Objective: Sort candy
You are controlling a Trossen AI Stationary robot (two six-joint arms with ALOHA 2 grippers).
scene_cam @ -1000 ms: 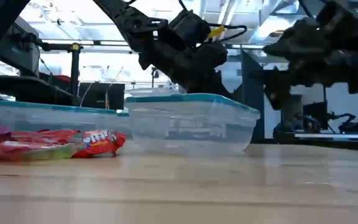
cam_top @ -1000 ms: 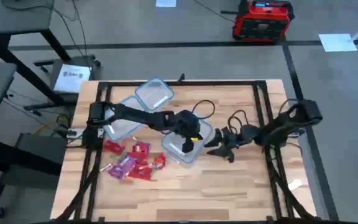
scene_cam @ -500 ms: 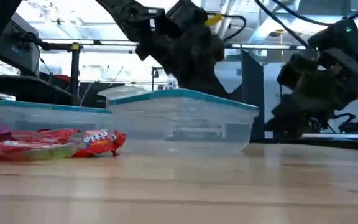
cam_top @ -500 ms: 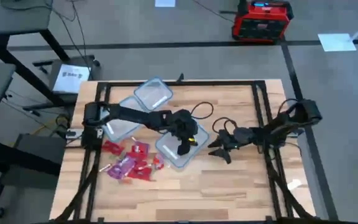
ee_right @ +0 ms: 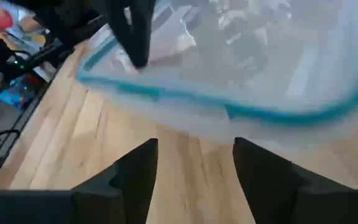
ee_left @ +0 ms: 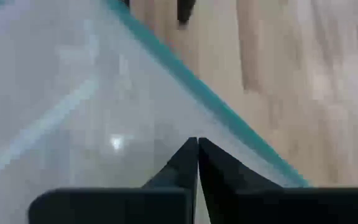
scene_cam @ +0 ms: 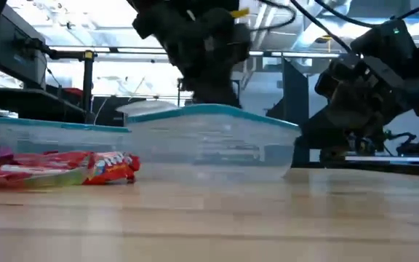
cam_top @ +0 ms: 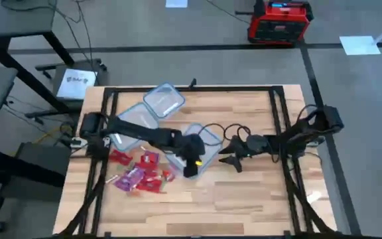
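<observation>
left end effector [cam_top: 192, 166] pinched shut inside tub [cam_top: 205, 141], probably dragging it nearer | right end effector [cam_top: 229, 159] half open, empty, just beside tub | candy [cam_top: 141, 172] heaped on desk [cam_top: 244, 199], beyond tub from right end effector

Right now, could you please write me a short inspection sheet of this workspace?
Surface: wooden table, bare in front.
Job's things: candy piled at the left front, outside every tub.
Clutter: three clear tubs; near tub by the candy, two more tubs behind.
Hands: left hand shut, inside the near tub; right hand open, just beside that tub's right edge, holding nothing.
Cables: black cable looping over the right arm.
Surroundings: red and black unit on the floor behind; side table far left.
</observation>
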